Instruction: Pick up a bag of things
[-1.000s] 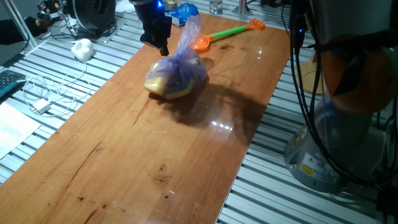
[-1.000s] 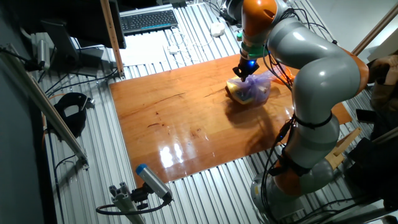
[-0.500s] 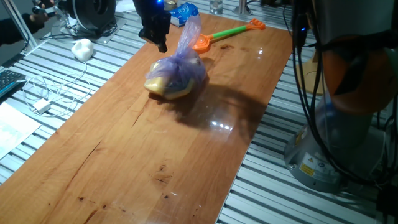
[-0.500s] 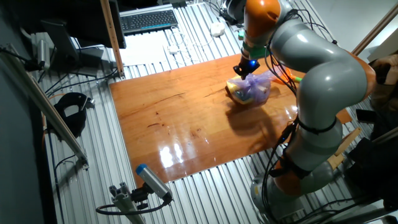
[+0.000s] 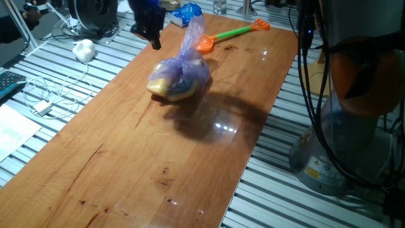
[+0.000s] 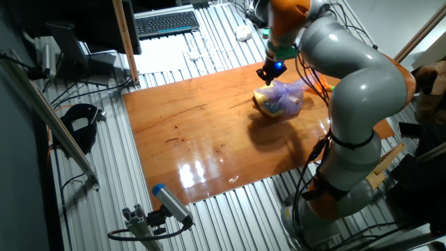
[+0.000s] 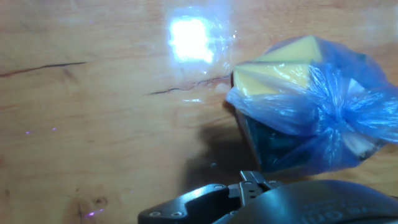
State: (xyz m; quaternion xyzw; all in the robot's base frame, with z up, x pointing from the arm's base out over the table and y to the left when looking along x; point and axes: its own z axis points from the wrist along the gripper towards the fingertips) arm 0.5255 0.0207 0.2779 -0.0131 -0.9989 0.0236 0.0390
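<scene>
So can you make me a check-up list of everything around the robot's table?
Surface: wooden table, glossy, dark scratches.
Job's things: bag of things lies on the table, knotted, loose top sticking up, yellow item inside; not gripped.
Clutter: orange toy shovel; blue-and-white packet at the far end.
Gripper: gripper above the table beside the bag, apart from it; shut.
Cables: white cable beside the table; black cables along the robot.
Surroundings: keyboard, slatted metal bench.

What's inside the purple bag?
Through the bag show a yellow block-like item and something dark teal. The plastic hides their full shapes and anything deeper.
</scene>
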